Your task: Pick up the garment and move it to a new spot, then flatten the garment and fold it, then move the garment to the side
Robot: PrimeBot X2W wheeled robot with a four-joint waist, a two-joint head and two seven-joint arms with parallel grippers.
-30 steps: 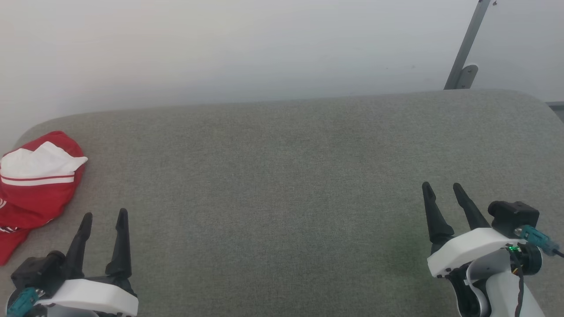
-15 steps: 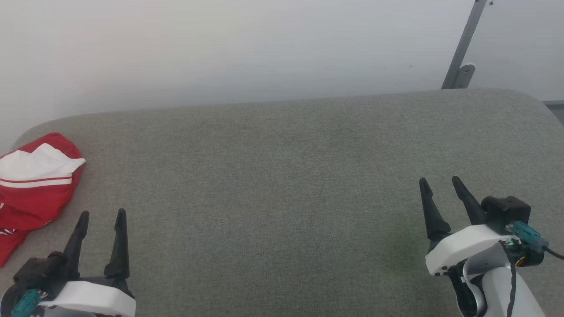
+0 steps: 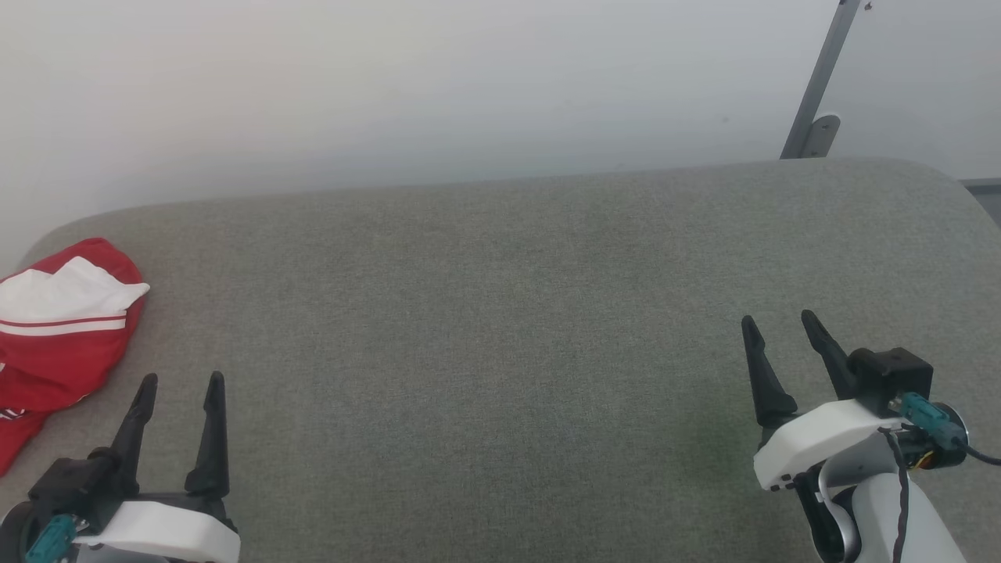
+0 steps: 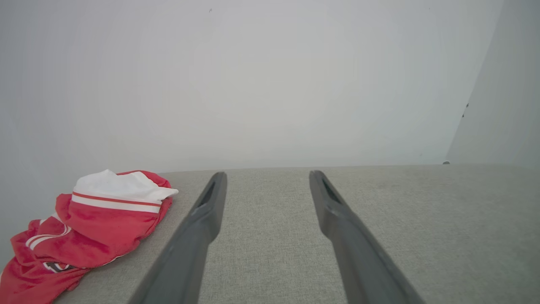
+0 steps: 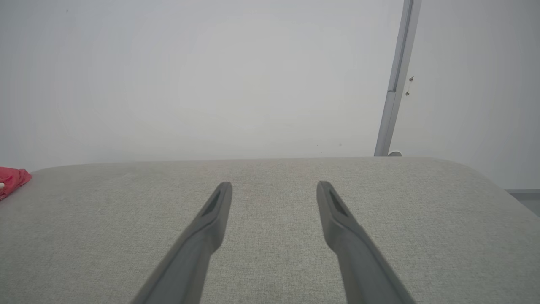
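The garment point(image 3: 59, 336), red with a white sleeve and striped trim, lies crumpled at the far left edge of the grey padded table point(image 3: 500, 313); part of it runs off the head view's left side. In the left wrist view the garment point(image 4: 93, 223) sits left of my fingers. My left gripper point(image 3: 180, 381) is open and empty, just right of and nearer than the garment, apart from it. My right gripper point(image 3: 776, 322) is open and empty over bare fabric at the lower right. A red corner of the garment point(image 5: 12, 179) shows at the right wrist view's left edge.
A white wall point(image 3: 391, 86) runs behind the table's far edge. A grey metal post point(image 3: 817, 86) with a foot bracket stands at the back right. The table's corners are rounded; its right edge drops off near a dark floor strip point(image 3: 987, 188).
The head view has shifted slightly, so the scene sits a little further left. The right gripper has edged up and left in the view. The garment lies as before.
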